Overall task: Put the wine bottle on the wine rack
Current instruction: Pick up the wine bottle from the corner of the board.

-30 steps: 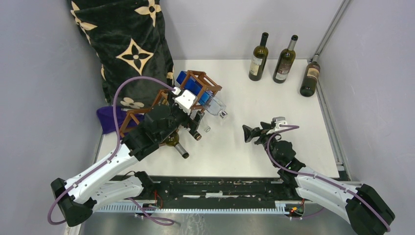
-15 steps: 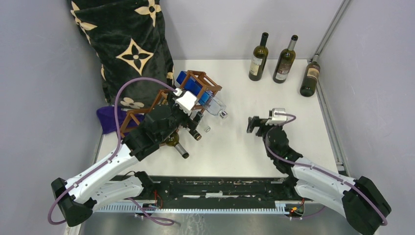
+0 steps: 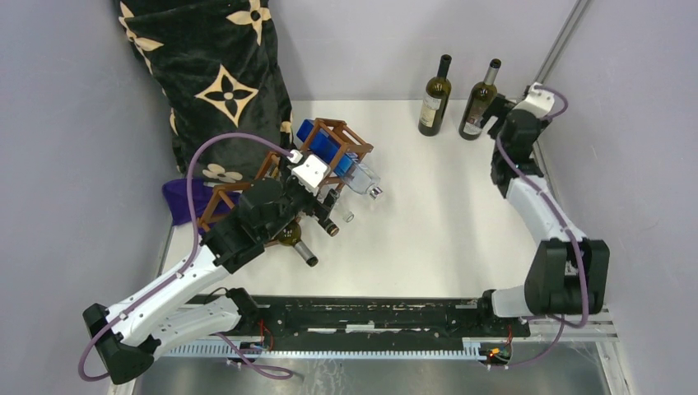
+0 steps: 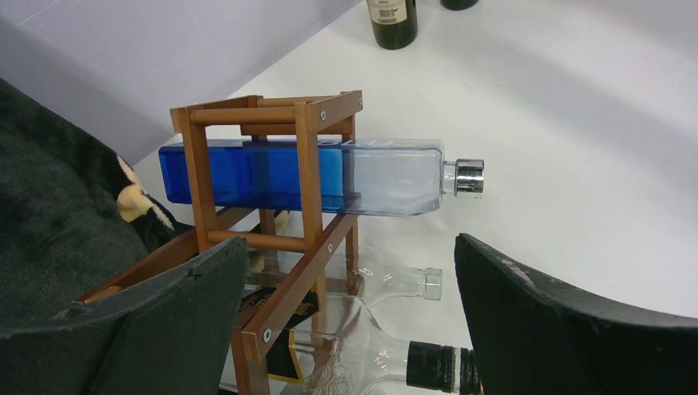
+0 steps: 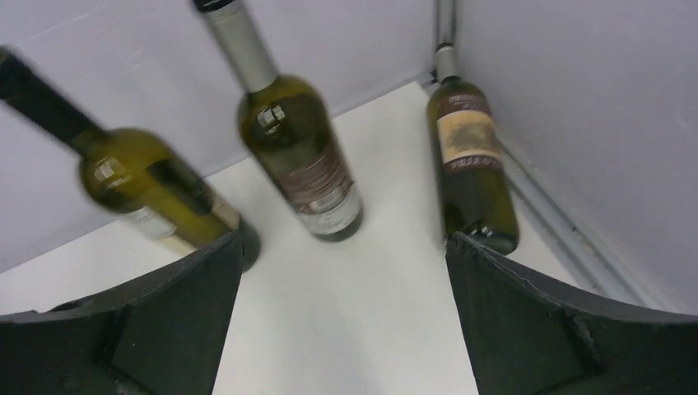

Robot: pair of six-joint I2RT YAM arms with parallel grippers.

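Two upright wine bottles (image 5: 300,156) and one lying on its side are framed just ahead of the released right gripper (image 5: 344,247) at the table's (image 3: 428,222) far-right corner.

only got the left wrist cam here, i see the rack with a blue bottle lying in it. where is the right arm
Observer: Stretched to the far right corner of the table; the right end effector hovers near the back wall.
Operator: holding a wine bottle?
Observer: No, it is open and empty, with the middle bottle straight ahead of it.
Operator: how many bottles over there
Observer: Three: that one, a left bottle, and a right bottle close to the side wall.
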